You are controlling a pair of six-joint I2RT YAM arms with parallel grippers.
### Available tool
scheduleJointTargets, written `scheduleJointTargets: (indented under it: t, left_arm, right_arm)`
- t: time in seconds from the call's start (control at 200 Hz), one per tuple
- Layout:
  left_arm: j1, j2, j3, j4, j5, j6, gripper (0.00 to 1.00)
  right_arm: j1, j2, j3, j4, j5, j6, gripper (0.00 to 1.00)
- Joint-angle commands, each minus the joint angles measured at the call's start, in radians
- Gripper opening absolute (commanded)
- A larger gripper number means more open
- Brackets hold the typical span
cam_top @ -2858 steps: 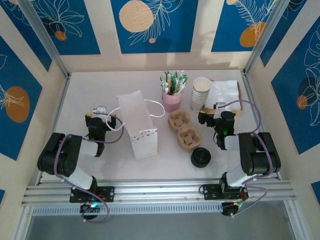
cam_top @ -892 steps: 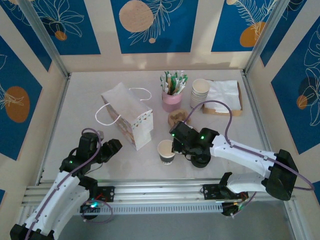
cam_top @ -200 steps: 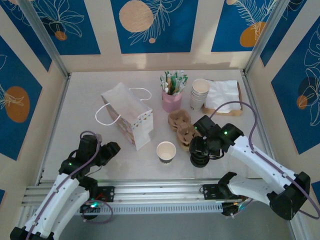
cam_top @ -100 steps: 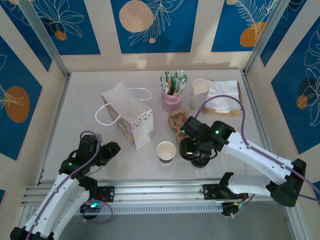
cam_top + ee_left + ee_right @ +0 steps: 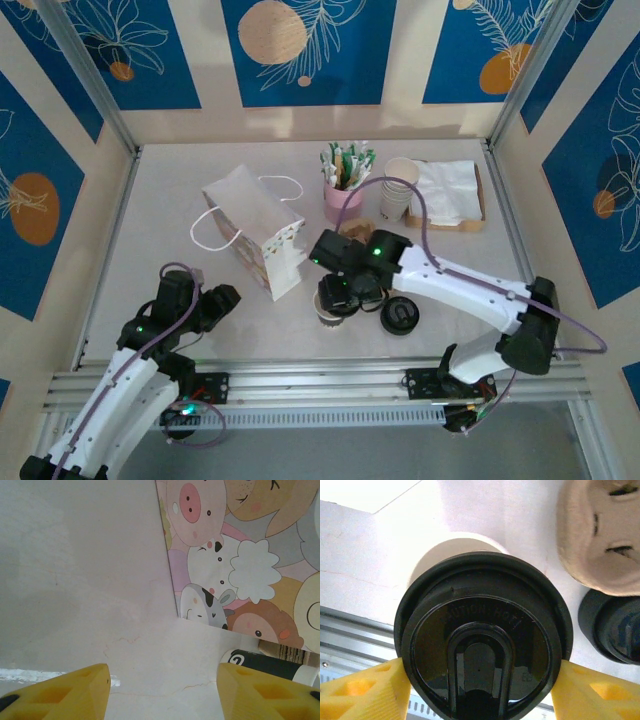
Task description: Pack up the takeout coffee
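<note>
The takeout coffee's paper cup (image 5: 324, 312) stands on the table in front of the bag, mostly under my right gripper (image 5: 345, 293). That gripper (image 5: 480, 687) is shut on a round black lid (image 5: 480, 635), one yellow finger on each side of its rim. The lid hangs over the cup, whose cream rim (image 5: 455, 545) peeks out beyond it; I cannot tell if they touch. My left gripper (image 5: 225, 297) sits low at the left and stands open (image 5: 160, 695) over bare table. The cup's dark side (image 5: 262, 662) shows at the left wrist view's lower right.
A white paper bag (image 5: 255, 235) with a cartoon-animal side (image 5: 240, 555) stands left of the cup. The brown cup tray (image 5: 600, 535) and the black lid stack (image 5: 400, 315) lie to the right. A pink stirrer holder (image 5: 343, 195), stacked cups (image 5: 400, 188) and napkins (image 5: 450, 190) stand behind.
My right gripper has swung left from the lid stack, carrying a black lid, and now holds it over the cup. The left arm moved earlier and is now still.
</note>
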Motion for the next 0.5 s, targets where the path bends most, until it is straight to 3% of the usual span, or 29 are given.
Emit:
scheduleJointTargets:
  t: [0.0, 0.495]
  left_arm:
    - [-0.012, -0.008, 0.003, -0.022, -0.015, 0.008, 0.59]
    - [-0.012, -0.005, -0.008, -0.016, -0.022, 0.011, 0.59]
  right_arm:
    - [0.024, 0.059, 0.062, -0.033, 0.013, -0.050, 0.69]
    - [0.036, 0.157, 0.094, -0.074, 0.060, -0.072, 0.70]
